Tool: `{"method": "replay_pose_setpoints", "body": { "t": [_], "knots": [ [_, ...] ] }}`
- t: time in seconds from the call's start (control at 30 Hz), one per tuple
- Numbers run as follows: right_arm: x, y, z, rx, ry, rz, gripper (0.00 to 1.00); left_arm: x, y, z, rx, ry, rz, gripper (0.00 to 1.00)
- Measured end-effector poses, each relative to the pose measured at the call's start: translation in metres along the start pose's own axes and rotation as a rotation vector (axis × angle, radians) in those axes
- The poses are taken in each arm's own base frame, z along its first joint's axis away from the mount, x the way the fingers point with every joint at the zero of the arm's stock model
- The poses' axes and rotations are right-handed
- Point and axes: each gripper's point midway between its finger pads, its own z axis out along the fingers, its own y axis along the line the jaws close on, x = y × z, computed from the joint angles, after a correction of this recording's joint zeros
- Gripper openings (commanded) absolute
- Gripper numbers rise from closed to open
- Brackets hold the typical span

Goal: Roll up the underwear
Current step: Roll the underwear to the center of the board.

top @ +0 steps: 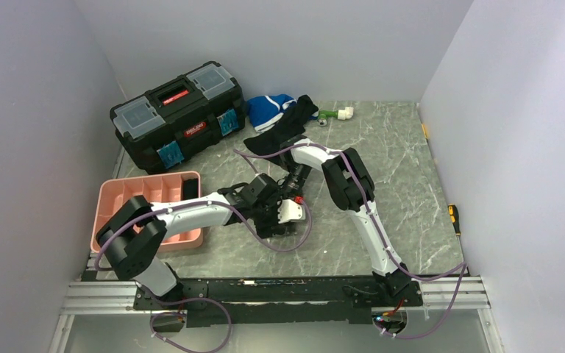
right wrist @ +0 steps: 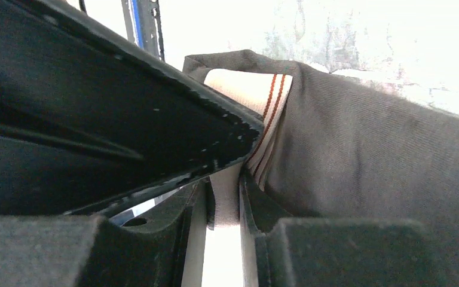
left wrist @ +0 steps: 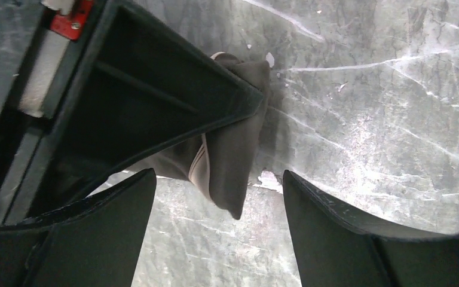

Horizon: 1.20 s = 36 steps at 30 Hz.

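Observation:
The underwear point(top: 291, 212) is a bundle of dark grey-brown fabric with a beige waistband, held above the table's middle where my two arms meet. My right gripper point(top: 293, 197) is shut on it. In the right wrist view the jaws point(right wrist: 224, 203) pinch the beige waistband, and the grey fabric point(right wrist: 364, 161) bulges to the right. In the left wrist view the underwear point(left wrist: 230, 155) hangs folded from the right gripper's black finger, its lower tip between my left gripper's fingers. My left gripper point(left wrist: 219, 179) is open around that tip and apart from the cloth. It sits just left of the bundle in the top view point(top: 278, 220).
A black toolbox point(top: 179, 114) stands at the back left. A pink compartment tray point(top: 147, 179) lies at the left. A blue-and-white garment point(top: 268, 110), a black garment point(top: 283, 131) and a green-and-white object point(top: 336, 114) lie at the back. A yellow-handled tool point(top: 453, 217) lies at the right edge.

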Motion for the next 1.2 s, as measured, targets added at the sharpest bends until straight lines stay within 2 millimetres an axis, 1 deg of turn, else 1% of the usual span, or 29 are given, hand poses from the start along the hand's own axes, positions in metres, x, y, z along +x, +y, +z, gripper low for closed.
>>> {"method": "replay_pose_setpoints", "body": {
  "t": [0.13,0.37,0.43,0.63,0.73,0.8,0.83,0.9,0.93,1.07,1.2],
  "knots": [
    [0.000,0.000,0.000,-0.004,-0.001,0.005,0.12,0.003,-0.006,0.008,0.021,0.015,0.002,0.81],
    [0.000,-0.001,0.000,-0.008,-0.003,0.016,0.12,0.011,-0.012,0.020,0.048,0.039,-0.001,0.72],
    [0.000,-0.001,0.000,-0.009,-0.005,0.020,0.12,0.014,-0.013,0.023,0.055,0.049,-0.004,0.64],
    [0.001,-0.001,0.000,-0.010,-0.003,0.023,0.13,0.011,-0.008,0.029,0.049,0.041,-0.002,0.31],
    [0.000,-0.001,0.000,-0.009,-0.002,0.025,0.22,0.011,-0.008,0.029,0.052,0.042,0.000,0.14],
    [0.001,-0.001,0.000,-0.008,-0.001,0.029,0.32,0.011,-0.008,0.029,0.055,0.043,0.001,0.02],
    [0.001,-0.001,0.000,-0.008,0.000,0.031,0.36,0.011,-0.009,0.029,0.059,0.042,0.000,0.00],
    [0.000,0.000,0.000,-0.008,-0.002,0.040,0.44,0.011,-0.009,0.028,0.067,0.040,-0.005,0.00],
    [0.000,0.002,0.000,-0.010,-0.004,0.047,0.46,0.011,-0.009,0.028,0.071,0.038,-0.007,0.00],
    [0.000,0.008,-0.006,0.014,-0.009,0.035,0.49,0.010,-0.009,0.028,0.091,0.024,-0.022,0.00],
    [0.000,0.005,-0.019,0.093,-0.034,-0.026,0.50,0.009,-0.009,0.028,0.110,0.000,-0.050,0.00]
  ]
}}
